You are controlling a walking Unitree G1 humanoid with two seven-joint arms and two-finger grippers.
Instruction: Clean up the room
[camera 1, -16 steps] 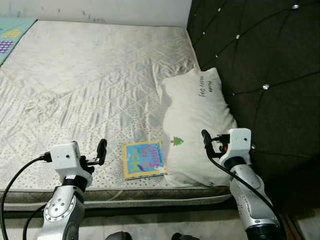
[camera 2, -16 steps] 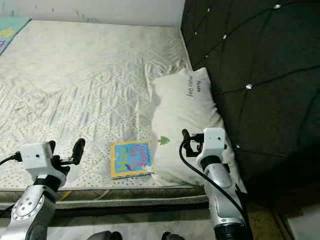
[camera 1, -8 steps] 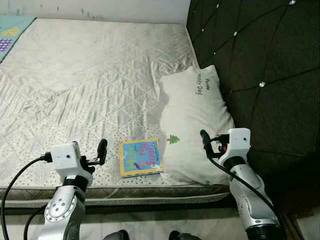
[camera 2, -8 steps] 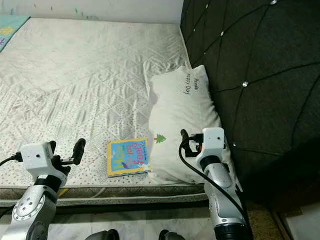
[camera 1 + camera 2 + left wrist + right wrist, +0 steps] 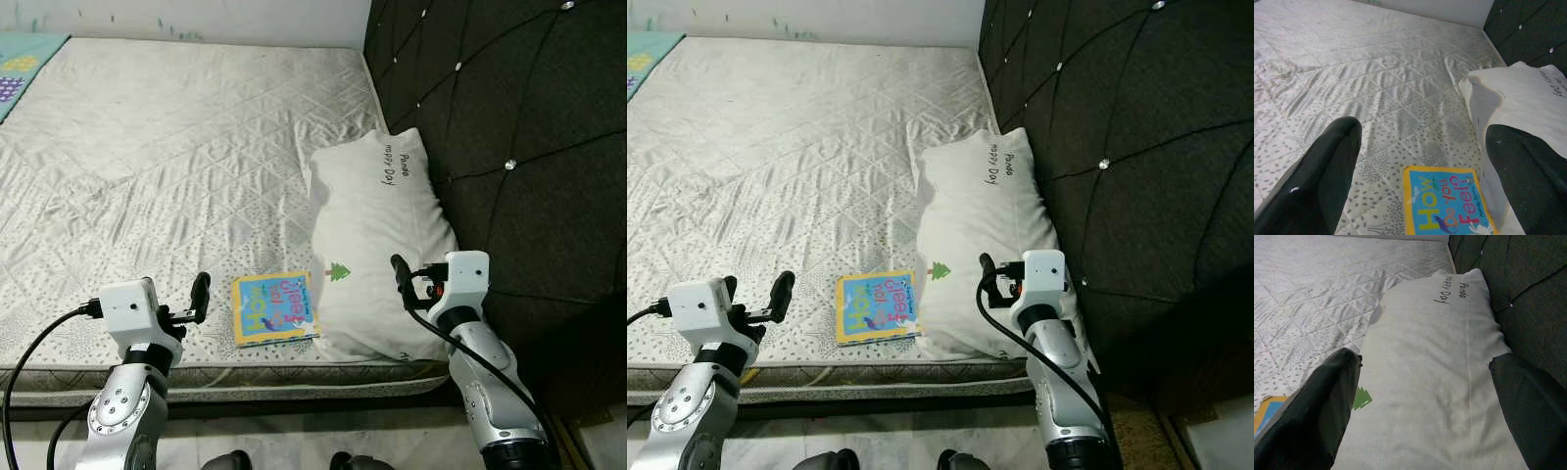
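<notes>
Colourful book point(image 5: 275, 308) flat beside pillow point(image 5: 377, 235)

Just a bare quilted mattress point(image 5: 176, 147) against a dark tufted headboard point(image 5: 509, 127) with shiny studs, white wall point(image 5: 196, 18) behind, corner of a colourful play mat point(image 5: 22, 70) far left.

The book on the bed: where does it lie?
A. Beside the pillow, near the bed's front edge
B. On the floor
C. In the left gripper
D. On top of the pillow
A: the book lies flat on the mattress, right next to the pillow.
</notes>
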